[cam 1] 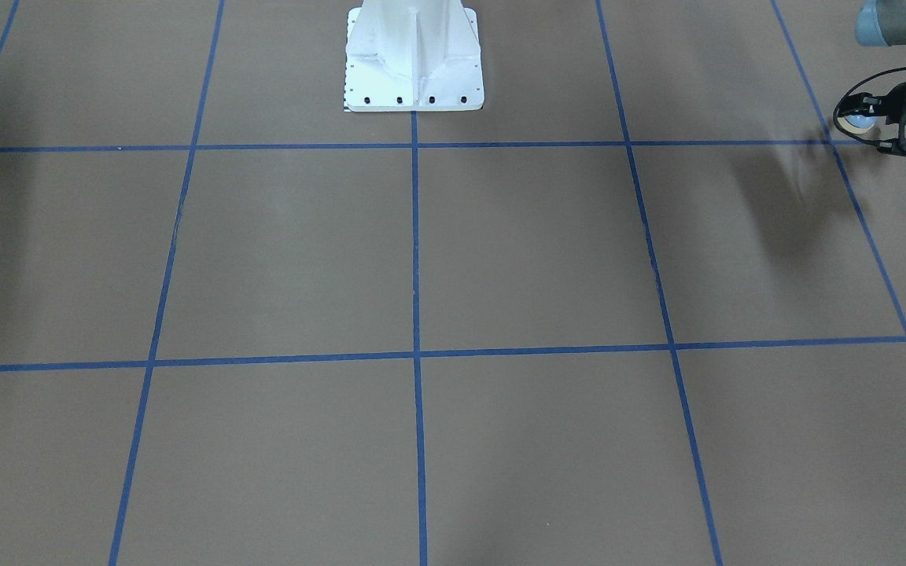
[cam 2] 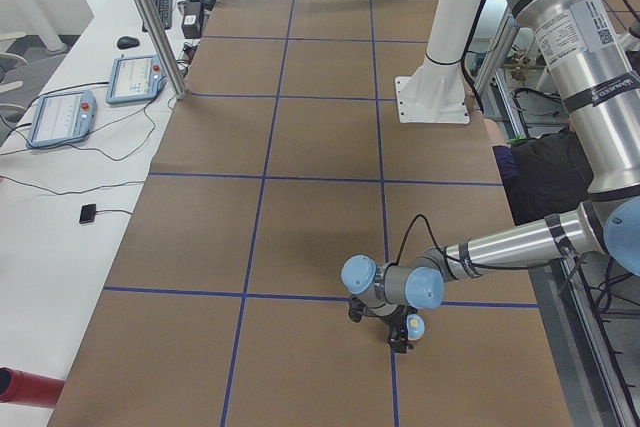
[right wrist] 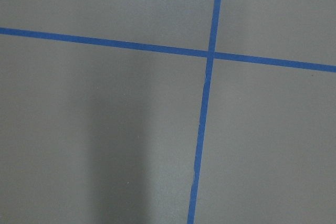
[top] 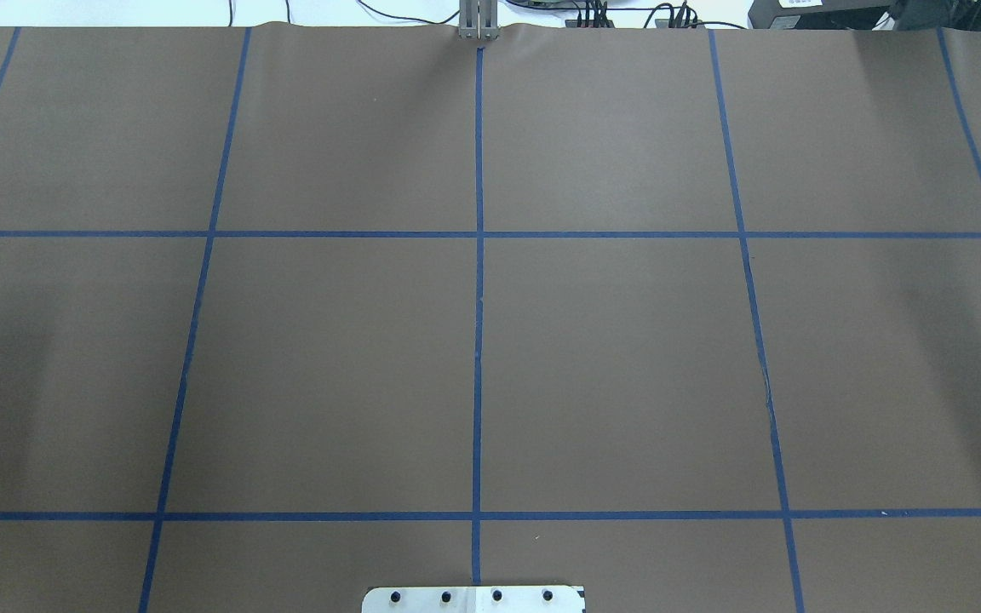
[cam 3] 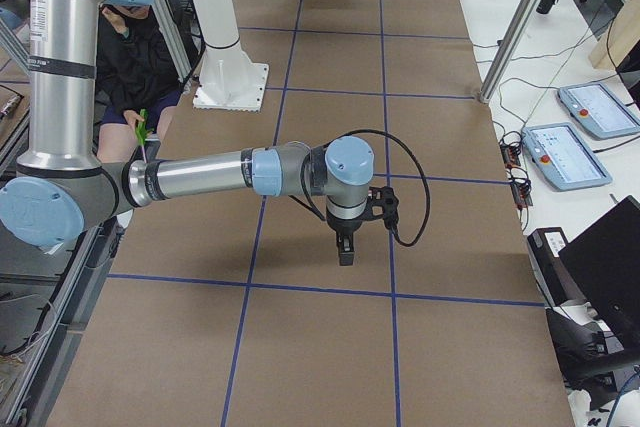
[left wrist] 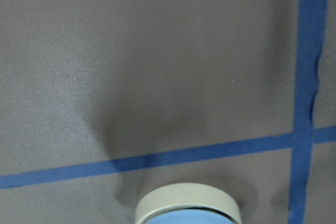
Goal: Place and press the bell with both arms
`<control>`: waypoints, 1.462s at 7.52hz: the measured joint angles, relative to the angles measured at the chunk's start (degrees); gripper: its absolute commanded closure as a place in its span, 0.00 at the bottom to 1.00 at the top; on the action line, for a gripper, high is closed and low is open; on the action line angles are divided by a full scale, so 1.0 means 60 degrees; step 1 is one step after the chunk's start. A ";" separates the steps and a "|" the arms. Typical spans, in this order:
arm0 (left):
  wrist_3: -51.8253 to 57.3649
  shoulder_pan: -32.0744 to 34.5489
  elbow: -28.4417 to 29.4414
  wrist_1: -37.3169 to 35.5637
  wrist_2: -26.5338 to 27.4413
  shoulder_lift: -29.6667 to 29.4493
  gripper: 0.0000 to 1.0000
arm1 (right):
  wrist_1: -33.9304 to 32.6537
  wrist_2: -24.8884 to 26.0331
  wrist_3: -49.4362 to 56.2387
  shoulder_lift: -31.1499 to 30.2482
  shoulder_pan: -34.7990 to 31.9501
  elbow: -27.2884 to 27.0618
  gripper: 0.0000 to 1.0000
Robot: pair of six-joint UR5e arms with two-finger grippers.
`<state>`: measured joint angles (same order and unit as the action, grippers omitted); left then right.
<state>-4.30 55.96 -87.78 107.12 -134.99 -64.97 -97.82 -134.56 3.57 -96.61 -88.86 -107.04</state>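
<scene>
The bell [cam 1: 859, 121], a light-blue dome on a cream base, is between my left gripper's open fingers at the brown table's left end, near a blue tape crossing. The exterior left view shows the bell [cam 2: 415, 326] at the gripper's [cam 2: 404, 333] tip, on the table. The left wrist view shows its cream base rim [left wrist: 188, 202] at the bottom edge, with its shadow on the mat. My right gripper [cam 3: 343, 247] points down above the table's right part. It shows only in the exterior right view, so I cannot tell whether it is open or shut. The overhead view shows neither arm.
The white bolted pedestal [cam 1: 414, 63] stands at the robot's side of the table. Blue tape lines [top: 479, 340] grid the brown mat. Two teach pendants [cam 2: 140, 77] and a metal post [cam 2: 150, 17] are on the white side bench. A person in black [cam 3: 130, 57] sits by the base.
</scene>
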 measured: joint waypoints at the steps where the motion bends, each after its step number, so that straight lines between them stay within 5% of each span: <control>1: 0.0000 -0.0006 0.0000 0.0022 -0.0016 0.0002 0.00 | 0.0000 0.0000 0.0004 0.0002 -0.0002 0.0001 0.00; 5: -0.0028 -0.0016 -0.0003 0.0157 -0.0099 0.0003 0.00 | 0.0000 0.0000 -0.0002 -0.0010 -0.0005 0.0008 0.00; 8: -0.0021 -0.0050 -0.0004 0.0173 -0.0104 0.0003 0.20 | 0.0000 0.0000 0.0002 -0.0012 -0.0004 0.0004 0.00; 11: -0.0027 -0.0121 -0.0004 0.0178 -0.0104 0.0003 0.24 | 0.0000 0.0000 0.0004 -0.0012 0.0000 -0.0001 0.00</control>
<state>-4.47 55.24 -87.80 108.19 -135.62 -64.95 -97.82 -134.56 3.59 -96.68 -88.86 -107.05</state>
